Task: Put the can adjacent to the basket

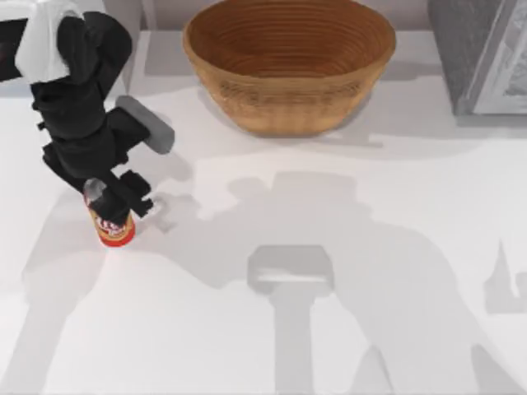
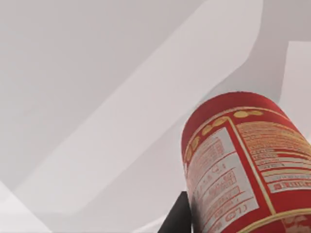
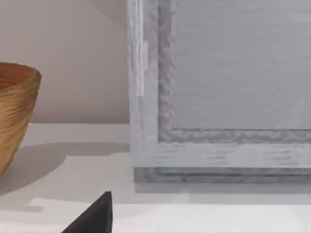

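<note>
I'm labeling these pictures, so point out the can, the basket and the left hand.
can [image 1: 116, 229]: top view, red side near its base.
basket [image 1: 288, 105]: top view, woven outer wall.
left hand [image 1: 115, 200]: top view, between its fingertips, at the can's top.

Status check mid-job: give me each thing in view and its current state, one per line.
can: upright on the table, at the left, apart from the basket
basket: upright at the back, nothing inside
left gripper: down at the can's top, fingers around it
grey framed block: standing at the back right
</note>
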Controlling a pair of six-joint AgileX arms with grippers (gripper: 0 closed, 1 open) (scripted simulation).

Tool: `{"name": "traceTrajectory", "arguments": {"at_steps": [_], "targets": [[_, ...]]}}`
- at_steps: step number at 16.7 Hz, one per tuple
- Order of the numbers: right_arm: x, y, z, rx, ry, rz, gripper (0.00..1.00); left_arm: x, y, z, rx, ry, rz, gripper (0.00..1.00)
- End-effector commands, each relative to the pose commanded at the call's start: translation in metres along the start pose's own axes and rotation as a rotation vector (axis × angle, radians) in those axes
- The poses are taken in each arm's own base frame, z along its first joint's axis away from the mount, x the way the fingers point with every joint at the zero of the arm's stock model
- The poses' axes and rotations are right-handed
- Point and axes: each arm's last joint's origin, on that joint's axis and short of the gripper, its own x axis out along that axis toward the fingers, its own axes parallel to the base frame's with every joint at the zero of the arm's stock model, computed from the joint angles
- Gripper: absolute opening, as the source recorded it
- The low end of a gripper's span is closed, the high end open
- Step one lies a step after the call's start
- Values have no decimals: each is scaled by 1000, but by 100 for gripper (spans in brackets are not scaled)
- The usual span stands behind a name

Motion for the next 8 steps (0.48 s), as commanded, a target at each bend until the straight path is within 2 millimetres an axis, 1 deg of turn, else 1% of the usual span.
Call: {"name": "traceTrajectory", "arguments": {"at_steps": [1,8], "targets": [[0,0,0,0,0,0,100,0,0,0,0,0,0,0],[0,0,0,0,0,0,100,0,0,0,0,0,0,0]]}}
